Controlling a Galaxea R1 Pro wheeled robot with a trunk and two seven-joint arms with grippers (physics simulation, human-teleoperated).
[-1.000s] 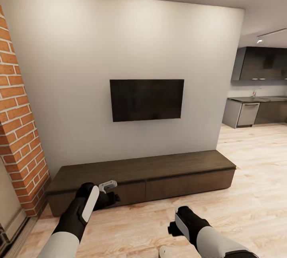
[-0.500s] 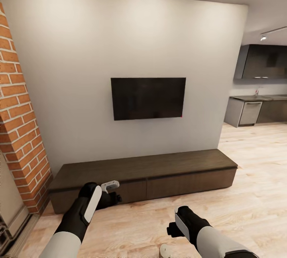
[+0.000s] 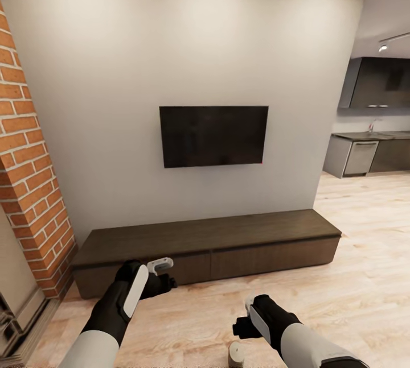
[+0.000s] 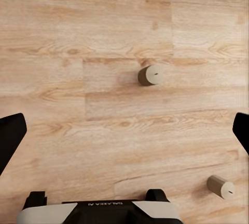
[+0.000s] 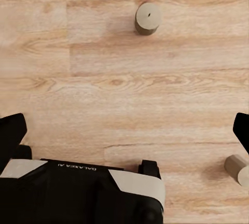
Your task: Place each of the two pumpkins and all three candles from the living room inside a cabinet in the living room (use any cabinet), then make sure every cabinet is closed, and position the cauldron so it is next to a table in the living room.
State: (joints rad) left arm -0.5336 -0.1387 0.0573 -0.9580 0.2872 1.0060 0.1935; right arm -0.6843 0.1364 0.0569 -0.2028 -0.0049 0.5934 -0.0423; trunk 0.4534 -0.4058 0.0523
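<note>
Candles stand upright on the wood floor (image 3: 364, 277): one (image 3: 236, 355) just by the right gripper (image 5: 124, 130) at the head view's near edge, and each wrist view shows two, e.g. (image 4: 150, 75) and (image 4: 221, 186). Both grippers, the left (image 4: 124, 130) too, hang spread wide and empty above the planks. Beyond them the cabinet (image 3: 208, 249) sits shut under the TV (image 3: 213, 136). This looks like the candle-gathering step; next, I judge, one arm must drop onto a candle and pinch it, then a drawer needs opening.

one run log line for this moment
cabinet: closed | candles: on floor | left gripper: open, empty | right gripper: open, empty
</note>
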